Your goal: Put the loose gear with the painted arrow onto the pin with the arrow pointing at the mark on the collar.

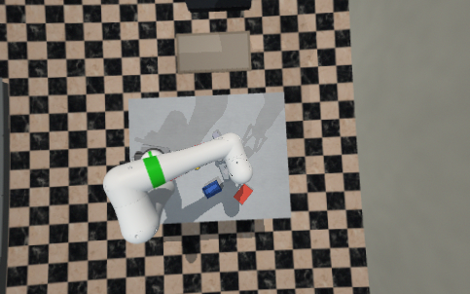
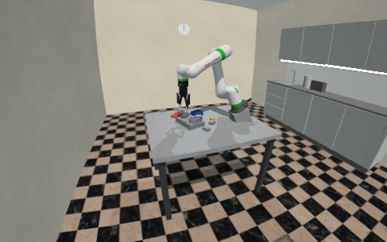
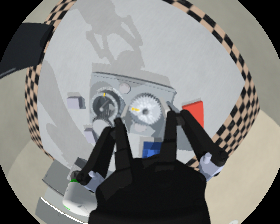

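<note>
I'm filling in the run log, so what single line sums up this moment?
claw: open, clear of gear | position: above timing case | red block, blue block: on table | release: done

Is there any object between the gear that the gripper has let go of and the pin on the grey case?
Nothing visible does. In the wrist view the pale gear sits on the grey case, below the open gripper. The pin itself is hidden under the gear. The blue block and red block lie aside.

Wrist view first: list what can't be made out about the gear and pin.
- Wrist: the gear shows between the claw fingers; its arrow is too small to read.
- Wrist: the pin and collar mark, hidden under the gear.
- Top: the arm covers the case.
- Exterior: the case is too small for detail.
</note>
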